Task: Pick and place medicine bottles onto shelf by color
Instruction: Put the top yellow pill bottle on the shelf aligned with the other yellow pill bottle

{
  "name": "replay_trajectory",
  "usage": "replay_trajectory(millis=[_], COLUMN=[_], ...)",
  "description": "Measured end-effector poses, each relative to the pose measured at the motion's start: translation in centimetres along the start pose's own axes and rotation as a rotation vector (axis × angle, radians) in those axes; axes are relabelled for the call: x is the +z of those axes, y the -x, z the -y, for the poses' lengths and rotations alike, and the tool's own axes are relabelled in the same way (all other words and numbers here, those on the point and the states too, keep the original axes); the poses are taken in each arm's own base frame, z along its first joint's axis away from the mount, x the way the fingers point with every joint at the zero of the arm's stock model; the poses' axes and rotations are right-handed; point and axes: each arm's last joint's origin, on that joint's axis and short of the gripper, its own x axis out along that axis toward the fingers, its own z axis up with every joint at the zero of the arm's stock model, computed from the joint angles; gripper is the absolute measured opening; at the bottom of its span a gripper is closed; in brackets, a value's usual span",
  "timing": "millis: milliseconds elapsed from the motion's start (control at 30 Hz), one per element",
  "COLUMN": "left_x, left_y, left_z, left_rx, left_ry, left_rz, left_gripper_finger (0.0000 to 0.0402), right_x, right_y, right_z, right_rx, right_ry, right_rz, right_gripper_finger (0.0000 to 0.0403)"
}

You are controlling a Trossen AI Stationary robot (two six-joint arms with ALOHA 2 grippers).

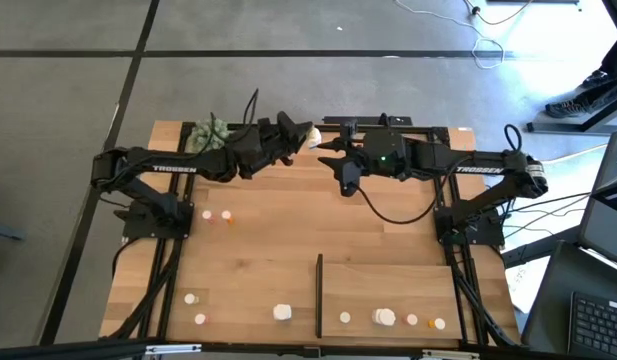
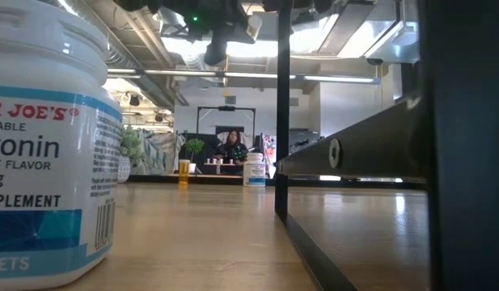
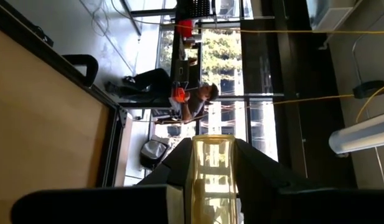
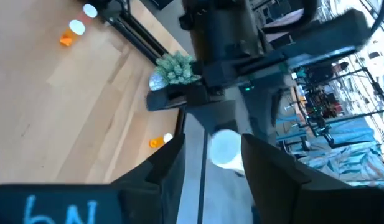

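Handover in air above far edge of table, near middle. Left gripper [image 1: 291, 131] fingers clamped on orange medicine bottle [image 3: 211, 171], white cap [image 4: 226, 149] turned toward right gripper [image 1: 326, 150]. Right fingers [image 4: 171, 163] apart on both sides of cap, seemingly not gripping. Probable reason: shelf [image 1: 408, 282] lies near right, on right arm's side. Some loose bottles [image 1: 207, 214] wait at left

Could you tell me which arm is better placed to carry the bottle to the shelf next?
Left, probably: the left tool is shut on the bottle, while the right tool stands open around its cap, gripping nothing. The shelf does lie on the right arm's side, though.
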Motion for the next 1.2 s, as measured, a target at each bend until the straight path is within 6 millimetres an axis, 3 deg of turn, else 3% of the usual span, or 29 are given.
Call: replay_trajectory(millis=[233, 600, 1200], left_x=[0.1, 0.1, 0.0], left_y=[-0.1, -0.1, 0.0], left_z=[0.0, 0.0, 0.0], left_rx=[-0.003, -0.004, -0.002], left_ry=[-0.003, -0.006, -0.007], left_rz=[0.007, -0.012, -0.019], left_gripper_finger=[0.0078, 0.0078, 0.0078], right_x=[0.2, -0.1, 0.0], right_y=[-0.1, -2.2, -2.1], right_z=[0.2, -0.8, -0.8], right_rx=[-0.024, -0.06, -0.091], right_ry=[-0.014, 0.078, 0.074], right_rz=[0.018, -0.089, -0.119], right_gripper_finger=[0.0157, 0.0156, 0.0156])
